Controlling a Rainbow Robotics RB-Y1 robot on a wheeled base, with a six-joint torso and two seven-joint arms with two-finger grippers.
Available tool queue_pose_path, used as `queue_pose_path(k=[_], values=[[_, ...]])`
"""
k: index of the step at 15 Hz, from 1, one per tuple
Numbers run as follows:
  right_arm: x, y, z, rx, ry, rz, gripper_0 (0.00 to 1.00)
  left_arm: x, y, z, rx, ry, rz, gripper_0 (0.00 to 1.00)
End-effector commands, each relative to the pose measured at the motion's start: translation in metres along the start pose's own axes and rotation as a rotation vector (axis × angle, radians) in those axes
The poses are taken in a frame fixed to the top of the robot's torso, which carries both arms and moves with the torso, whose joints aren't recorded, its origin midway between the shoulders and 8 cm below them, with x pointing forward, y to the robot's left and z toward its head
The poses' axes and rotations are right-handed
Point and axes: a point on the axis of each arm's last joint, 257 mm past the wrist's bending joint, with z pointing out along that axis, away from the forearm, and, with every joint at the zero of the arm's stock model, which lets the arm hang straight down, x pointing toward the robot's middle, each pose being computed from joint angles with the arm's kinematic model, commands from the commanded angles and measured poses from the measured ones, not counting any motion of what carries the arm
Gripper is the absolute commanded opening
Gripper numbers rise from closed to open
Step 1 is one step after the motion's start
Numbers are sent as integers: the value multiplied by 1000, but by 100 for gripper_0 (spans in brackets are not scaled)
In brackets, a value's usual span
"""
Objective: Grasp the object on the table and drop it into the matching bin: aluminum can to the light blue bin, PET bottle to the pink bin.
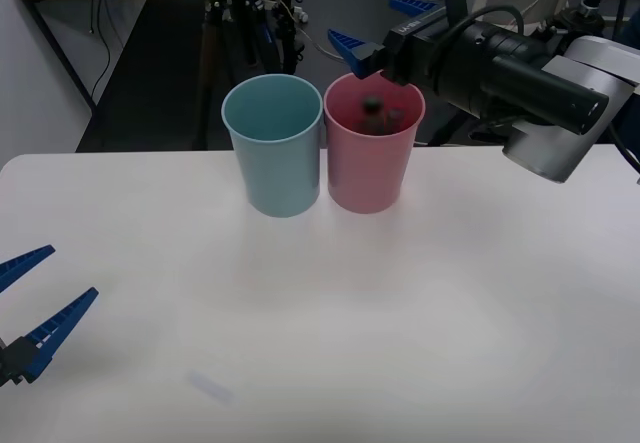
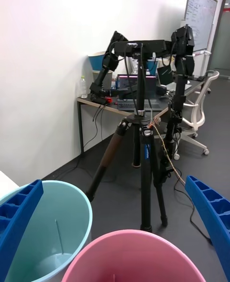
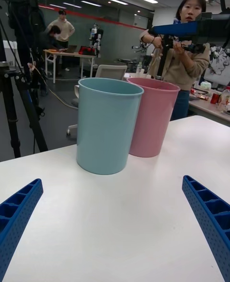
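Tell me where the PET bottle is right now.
In the front view, the PET bottle is inside the pink bin, right of the light blue bin, under the open right gripper.

Smooth plastic pink bin [image 1: 368, 158]

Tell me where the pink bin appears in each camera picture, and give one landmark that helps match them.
Front view: the pink bin stands at top centre, right of the light blue bin.
Right wrist view: its rim lies at the bottom edge.
Left wrist view: it stands behind the light blue bin.
Shared landmark: the light blue bin, touching or nearly touching it.
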Motion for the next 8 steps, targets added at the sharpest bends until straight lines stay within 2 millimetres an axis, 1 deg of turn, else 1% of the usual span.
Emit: queue_pose_path(k=[1,3,4,6,8], values=[[-1,1,0,-3,-1,-3,100,0,0,0,0,0,0,100],[-2,3,-1,-7,-2,0,100,0,0,0,0,0,0,100],[-6,3,-3,-9,-6,0,100,0,0,0,0,0,0,100],[-12,2,-13,-18,-3,20,100,0,0,0,0,0,0,100],[-15,2,-24,-26,1,15,100,0,0,0,0,0,0,100]])
